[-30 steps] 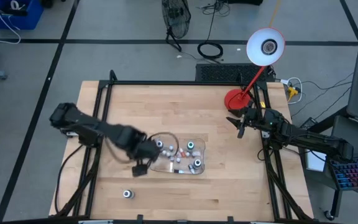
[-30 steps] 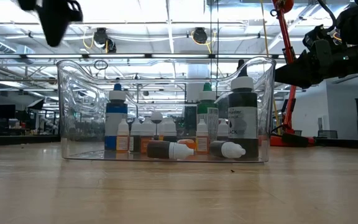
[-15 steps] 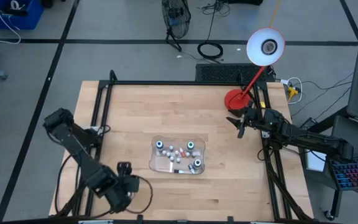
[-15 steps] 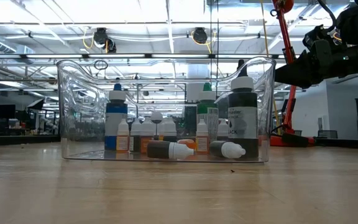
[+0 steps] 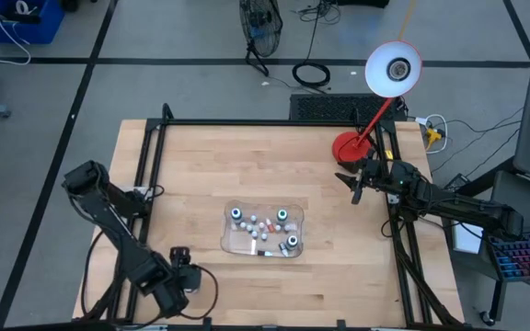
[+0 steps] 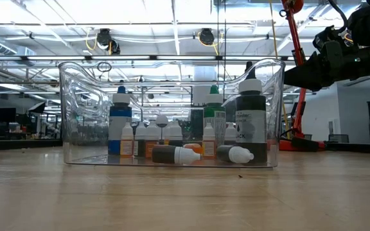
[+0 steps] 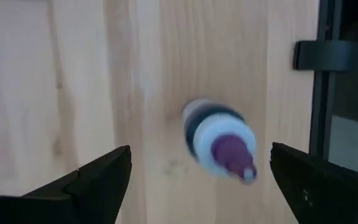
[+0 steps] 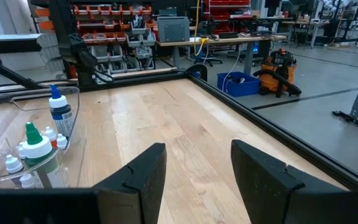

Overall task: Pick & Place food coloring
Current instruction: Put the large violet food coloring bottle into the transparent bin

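Where legible, tray point(image 6: 69, 115) bottle label point(image 6: 243, 126) perhaps "BLACK"

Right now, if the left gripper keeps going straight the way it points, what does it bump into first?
Probably the lone food coloring bottle standing on the table. It sits between the open fingers of the left gripper, which points down at it. How far below is hard to tell.
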Motion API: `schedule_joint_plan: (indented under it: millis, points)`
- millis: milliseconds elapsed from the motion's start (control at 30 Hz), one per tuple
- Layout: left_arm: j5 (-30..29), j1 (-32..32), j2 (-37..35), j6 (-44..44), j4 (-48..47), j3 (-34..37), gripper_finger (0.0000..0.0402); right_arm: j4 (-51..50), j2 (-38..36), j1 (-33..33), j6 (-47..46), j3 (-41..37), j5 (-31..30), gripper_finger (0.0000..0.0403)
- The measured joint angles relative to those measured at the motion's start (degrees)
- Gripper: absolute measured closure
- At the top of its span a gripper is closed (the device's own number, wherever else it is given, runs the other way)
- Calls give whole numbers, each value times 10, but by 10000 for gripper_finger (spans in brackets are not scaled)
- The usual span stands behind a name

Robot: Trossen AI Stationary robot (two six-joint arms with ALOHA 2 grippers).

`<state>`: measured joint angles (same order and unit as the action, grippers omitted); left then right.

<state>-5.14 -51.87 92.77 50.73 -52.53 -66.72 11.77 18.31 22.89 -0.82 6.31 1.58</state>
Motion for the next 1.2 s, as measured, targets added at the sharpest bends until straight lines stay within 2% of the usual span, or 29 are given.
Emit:
schedule_joint_plan:
  millis: [167,800,900,1200]
  points:
    - [10,10,0,-18,53,33,23,0,0,0,0,0,0,232]
    - [11,15,0,-37,62,36,26,0,0,0,0,0,0,232]
    - [10,15,0,-37,62,36,48,0,0,0,0,0,0,232]
    - [-12,14,0,-35,65,36,164,0,0,0,0,0,0,232]
